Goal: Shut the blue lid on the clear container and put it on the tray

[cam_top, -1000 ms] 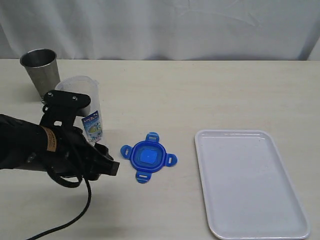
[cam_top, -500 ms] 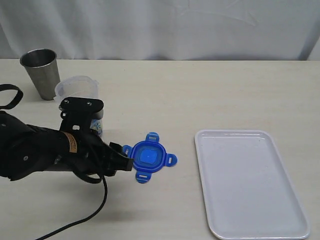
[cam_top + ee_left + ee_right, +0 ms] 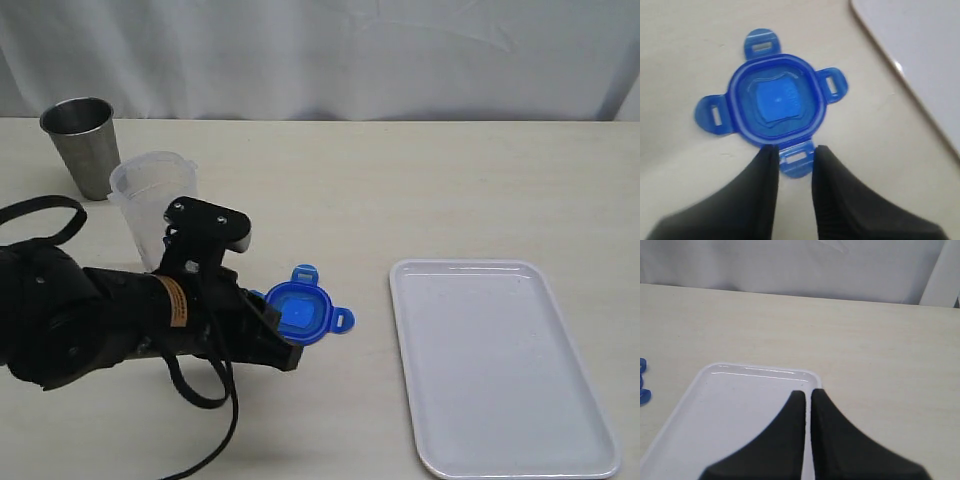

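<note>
L hand (image 3: 795, 150) partly open, empty, above table near one flap of blue lid (image 3: 776, 100) (R hand (image 3: 807, 392) closed, empty).

Exterior overlooks the table (image 3: 400, 180); close wrist views share the tray (image 3: 730, 410).

Flat on table (image 3: 400, 180), directly ahead of left gripper (image 3: 795, 156): lid (image 3: 776, 100), nearest flap beyond and below the fingertips, other three flaps away from them. Behind that gripper, off to its left, upright on table: container (image 3: 150, 190). Farther back past container, apart from it: metal cup (image 3: 82, 140). Ahead and to the right of left gripper, beyond lid and apart from it: tray (image 3: 500, 370), flat on table. Ahead of and below right gripper (image 3: 807, 396): same tray, far rim in front of the tips, lid off to the left.
</note>
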`<state>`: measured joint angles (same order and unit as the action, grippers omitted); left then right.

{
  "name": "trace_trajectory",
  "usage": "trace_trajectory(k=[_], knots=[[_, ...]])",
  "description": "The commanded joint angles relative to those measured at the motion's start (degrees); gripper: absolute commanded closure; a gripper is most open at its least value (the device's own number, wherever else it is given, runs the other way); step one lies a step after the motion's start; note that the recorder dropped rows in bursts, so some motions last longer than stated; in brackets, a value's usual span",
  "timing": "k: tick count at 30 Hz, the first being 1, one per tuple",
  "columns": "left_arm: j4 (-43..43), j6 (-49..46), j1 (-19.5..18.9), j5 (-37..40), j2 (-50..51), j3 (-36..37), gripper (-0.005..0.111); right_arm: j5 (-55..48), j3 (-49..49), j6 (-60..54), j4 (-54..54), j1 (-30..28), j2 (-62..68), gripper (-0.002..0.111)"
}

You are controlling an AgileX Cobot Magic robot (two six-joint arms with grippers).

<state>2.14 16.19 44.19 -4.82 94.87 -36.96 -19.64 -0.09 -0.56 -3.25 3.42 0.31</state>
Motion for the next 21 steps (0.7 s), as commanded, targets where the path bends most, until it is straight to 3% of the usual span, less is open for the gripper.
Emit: trace_trajectory(k=[1,4,7,9,11,13,15,18,21], knots=[[0.38,1.73,1.84,-2.05,0.07,-0.41,0.078,0.05,0.09,-0.15,-0.17,0.08,-0.31,0.104],[3.26,4.18,1.84,-2.64,0.07,-0.41,0.079,0.05,0.09,-0.15,-0.17,0.08,-0.31,0.104],[13.40,10.24,1.84,-5.94,0.07,-0.41,0.079,0.05,0.09,-0.15,-0.17,0.08,-0.31,0.104],[24.24,21.83,1.84,-9.41,0.07,-0.41,0.081,0.05,0.09,-0.15,-0.17,0.08,-0.31,0.104],[41.69,38.70,1.34,-16.36,0.07,-0.41,0.089,0.05,0.09,-0.15,-0.17,0.08,-0.31,0.104],[58.82,53.49,-0.70,-27.83,0.07,-1.34,0.096,0.05,0.09,-0.15,-0.17,0.08,-0.31,0.104],[66.81,59.56,-2.34,-32.75,0.07,-3.07,0.097,0.05,0.09,-0.15,-0.17,0.08,-0.31,0.104],[74.67,64.26,-2.82,-27.54,0.07,-5.42,0.097,0.05,0.09,-0.15,-0.17,0.08,-0.31,0.104],[85.53,71.75,-2.82,-14.33,0.07,-6.23,0.092,0.05,0.09,-0.15,-0.17,0.08,-0.31,0.104]])
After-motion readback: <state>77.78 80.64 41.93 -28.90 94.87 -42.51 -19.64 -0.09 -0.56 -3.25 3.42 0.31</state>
